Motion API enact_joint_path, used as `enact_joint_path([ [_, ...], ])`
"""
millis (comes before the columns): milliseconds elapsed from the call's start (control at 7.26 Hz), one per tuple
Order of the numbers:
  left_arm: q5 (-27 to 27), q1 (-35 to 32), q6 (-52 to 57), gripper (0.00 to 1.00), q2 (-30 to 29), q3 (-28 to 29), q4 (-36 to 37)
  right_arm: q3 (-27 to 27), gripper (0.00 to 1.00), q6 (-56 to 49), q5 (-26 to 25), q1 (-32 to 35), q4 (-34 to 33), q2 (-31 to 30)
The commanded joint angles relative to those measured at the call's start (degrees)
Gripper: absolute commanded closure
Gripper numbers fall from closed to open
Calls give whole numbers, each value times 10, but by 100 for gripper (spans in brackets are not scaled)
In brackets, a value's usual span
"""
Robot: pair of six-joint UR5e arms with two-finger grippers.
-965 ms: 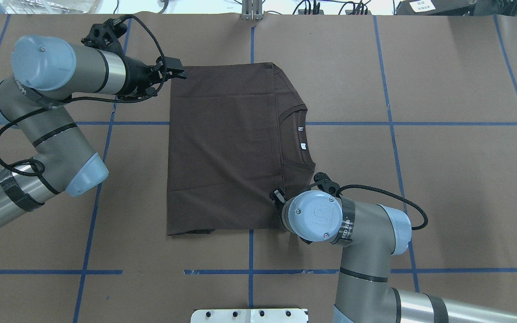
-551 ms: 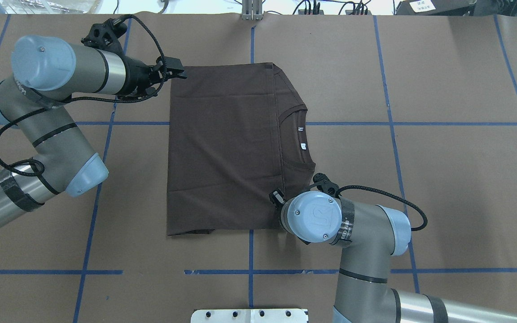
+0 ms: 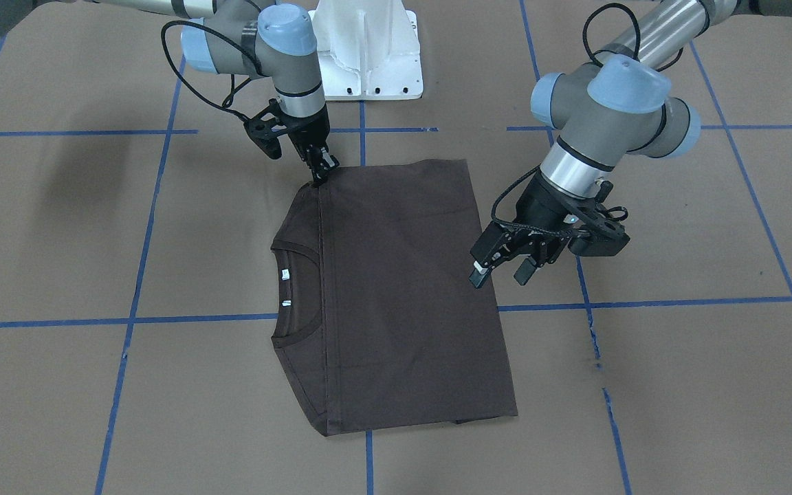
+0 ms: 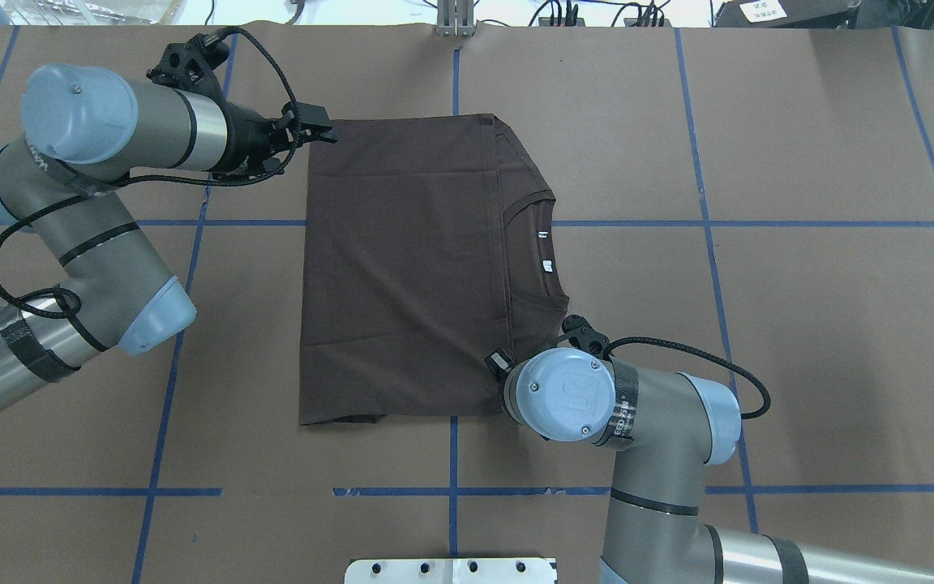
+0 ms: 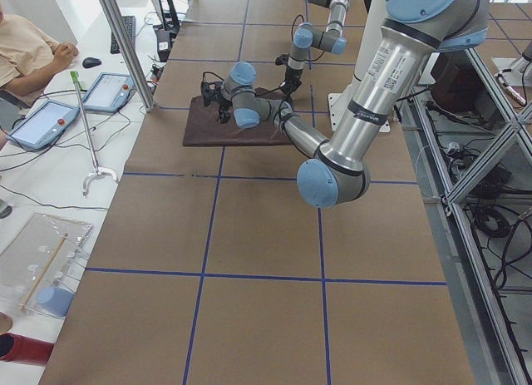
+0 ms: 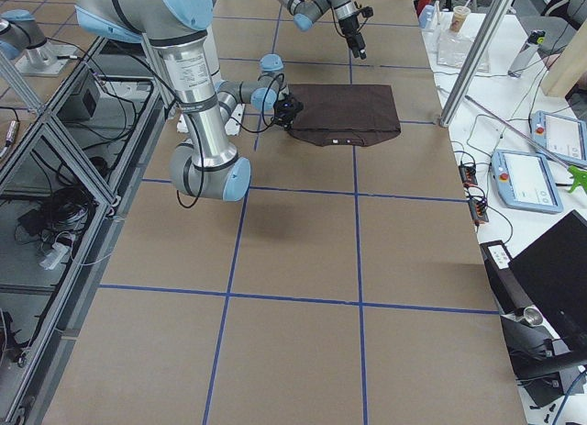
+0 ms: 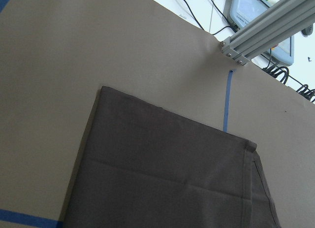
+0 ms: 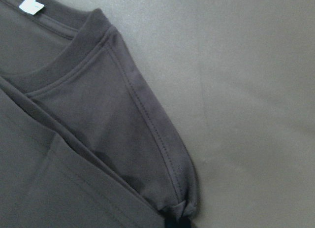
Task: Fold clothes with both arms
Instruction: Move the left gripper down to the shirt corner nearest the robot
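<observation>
One dark brown-grey short-sleeved cotton T-shirt (image 4: pixel 402 276) lies folded flat mid-way along the brown paper-covered bench (image 4: pixel 759 324), which is taped in blue lines. Of two black two-finger hands, the left hand (image 3: pixel 499 278) hangs wide near a corner of the folded edge. The right hand (image 3: pixel 318 177), hidden under its wrist from overhead, pinches a shoulder corner near two small white neck tags (image 4: pixel 546 264).

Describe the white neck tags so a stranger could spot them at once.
Start at the brown table crossed by blue tape, where one dark T-shirt lies folded. Inside its round collar sit two small white tags, the only pale marks on the cloth.
</observation>
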Motion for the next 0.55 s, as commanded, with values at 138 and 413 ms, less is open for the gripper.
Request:
enact_joint_path([
  [138, 14, 30, -78, 0, 4, -27, 9, 48, 100, -7, 5, 0, -44, -6],
  [413, 130, 148, -125, 0, 81, -126, 48, 68, 100, -7, 5, 2, -51, -16],
])
